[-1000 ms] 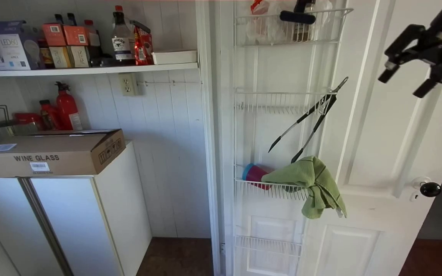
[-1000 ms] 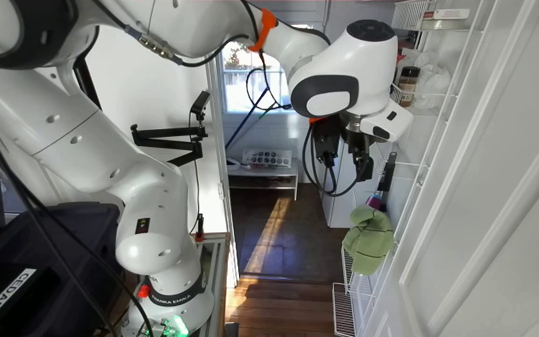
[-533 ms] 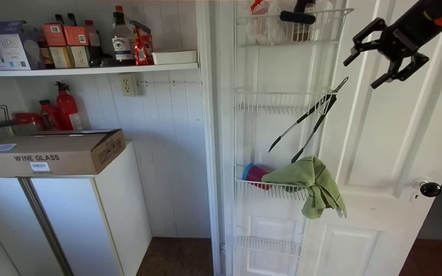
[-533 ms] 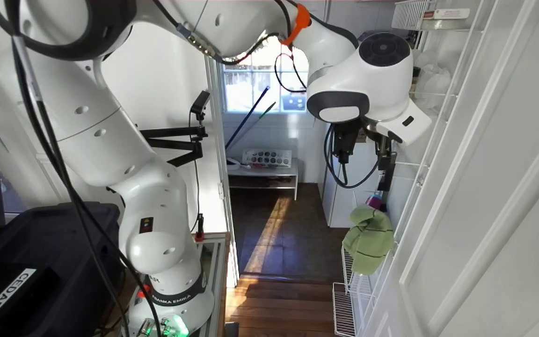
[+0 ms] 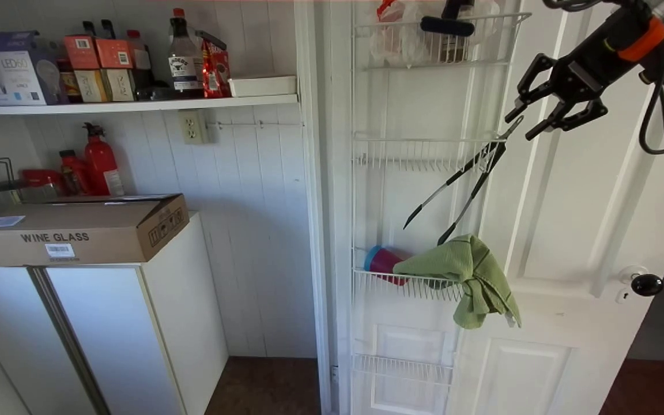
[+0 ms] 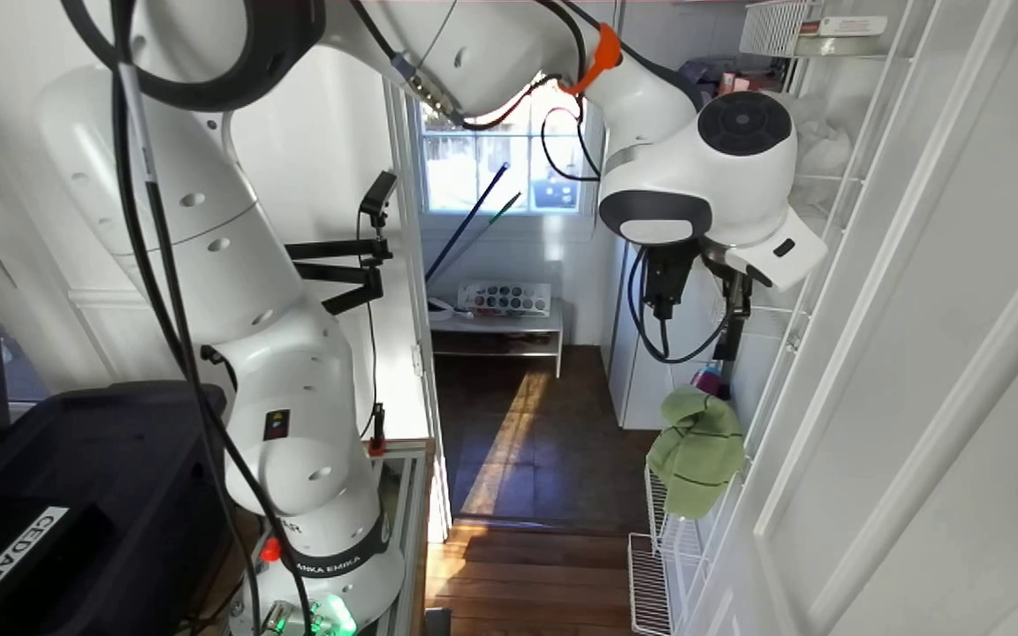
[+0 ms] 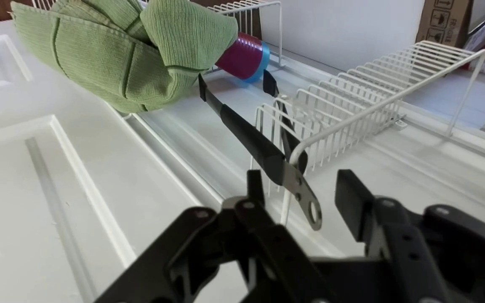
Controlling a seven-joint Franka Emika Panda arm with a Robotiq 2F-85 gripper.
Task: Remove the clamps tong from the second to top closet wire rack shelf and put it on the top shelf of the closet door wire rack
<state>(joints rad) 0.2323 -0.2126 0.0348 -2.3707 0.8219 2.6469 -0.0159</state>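
The clamps tong [image 7: 251, 136], black with a metal end, hangs splayed over the front corner of a wire shelf [image 5: 424, 140], below the shelf with plastic bags. Its metal end with the hole points outward, toward my gripper [image 7: 301, 193]. In the wrist view that end lies between the two fingers, with gaps on both sides. The gripper [image 5: 522, 124] is partly open and seems to touch nothing. The highest rack shelf in view, the top shelf [image 6: 774, 31], carries a small box and a tin. Seen from there, the hand hides much of the tong.
A lower rack shelf holds a green towel [image 5: 464, 265] and a purple cup [image 5: 383, 262]. Plastic bags [image 5: 398, 43] and a black-handled item [image 5: 447, 26] sit on the shelf above the tong. The white door [image 5: 562, 219] stands behind the rack.
My gripper has come left and a little down in an exterior view, up to the tong's metal end. Its jaws have drawn closer together. The tong has stayed in place.
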